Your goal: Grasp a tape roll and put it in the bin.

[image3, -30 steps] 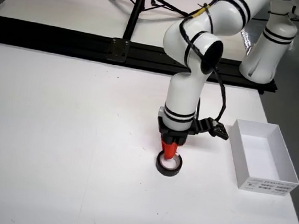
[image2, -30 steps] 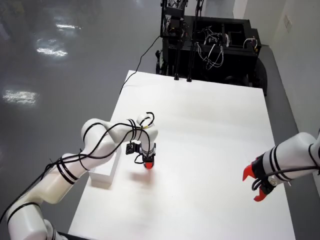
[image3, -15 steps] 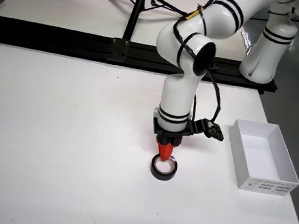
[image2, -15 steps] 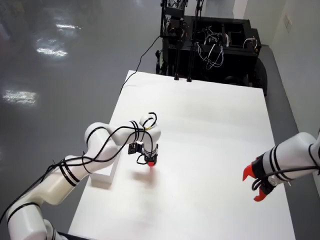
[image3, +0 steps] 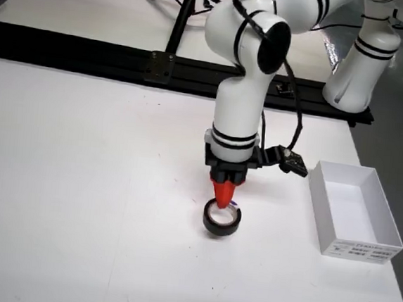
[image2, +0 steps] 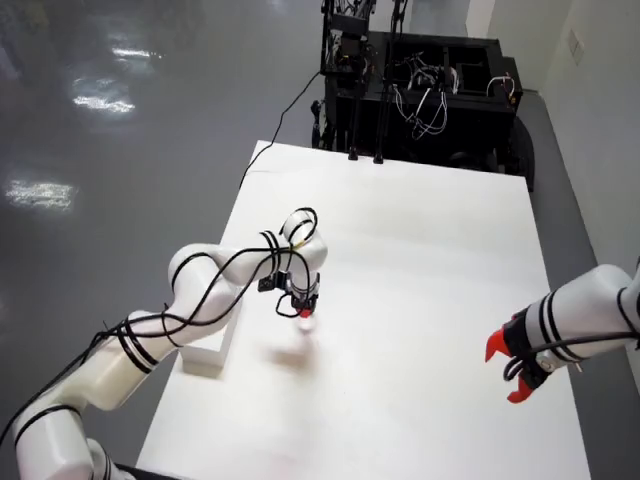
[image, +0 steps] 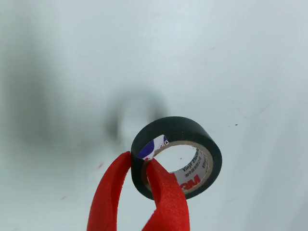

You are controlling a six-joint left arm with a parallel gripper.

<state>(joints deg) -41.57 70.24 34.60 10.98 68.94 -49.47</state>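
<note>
A black vinyl tape roll (image: 185, 130) with a white printed core shows in the wrist view and in the side view (image3: 222, 223). My gripper (image: 139, 161) has red fingers (image: 168, 202) shut on the roll's wall, one finger outside and one inside the hole. The roll hangs flat, and a blurred shadow lies on the white table (image: 240, 57) beneath it, so it looks slightly raised. In the side view the gripper (image3: 223, 195) points straight down at the roll. The white open bin (image3: 359, 249) stands to the right, apart from the roll.
In the overhead view my arm's gripper (image2: 304, 308) is over the middle left of the table, with the bin (image2: 205, 352) at the table's left edge. A second arm with a red gripper (image2: 510, 372) is at the right. A black rail (image3: 90, 53) runs along the far edge.
</note>
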